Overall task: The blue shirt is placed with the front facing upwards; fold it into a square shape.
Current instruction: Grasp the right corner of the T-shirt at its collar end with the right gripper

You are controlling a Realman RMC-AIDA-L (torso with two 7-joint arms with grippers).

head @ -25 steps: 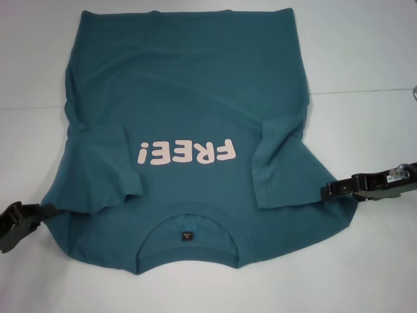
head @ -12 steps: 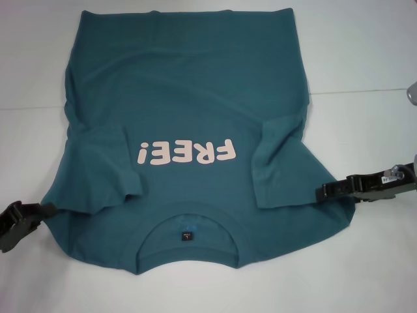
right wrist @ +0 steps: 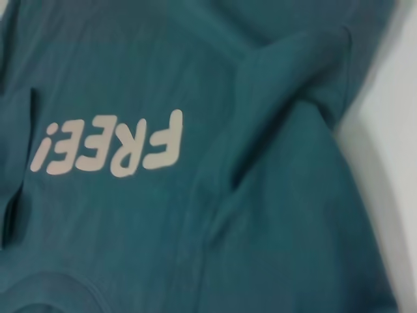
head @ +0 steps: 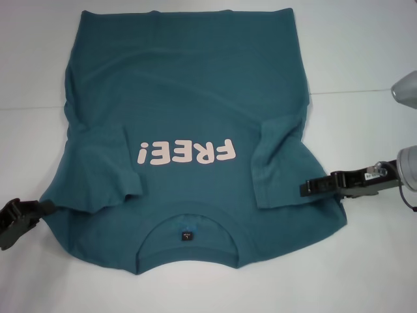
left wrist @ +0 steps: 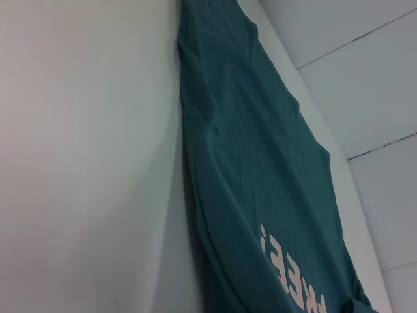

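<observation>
- The blue shirt (head: 189, 124) lies front up on the white surface (head: 365, 52), its collar (head: 187, 244) toward the near edge and its hem toward the far edge.
- A narrow strip of bare surface runs between the collar and the near edge.
- Both short sleeves are folded inward over the chest, one on each side of the pale "FREE!" lettering (head: 186, 152).
- The left gripper (head: 40, 208) sits low at the near left, its dark tip touching the shirt's left shoulder edge; whether its jaws are apart or together I cannot tell.
- The right gripper (head: 309, 188) reaches in from the right edge and lies over the shirt's right shoulder, just beside the folded right sleeve (head: 277, 163); its jaws are wide open, and no cloth is held in them.
- Wide bare surface opens to the right of the shirt, and a narrower band to the left.
- In the left wrist view the shirt's side edge (left wrist: 195, 195) runs long and fairly straight against bare surface.
- At the far edge the hem lies close to the surface's limit, with little free room beyond.
</observation>
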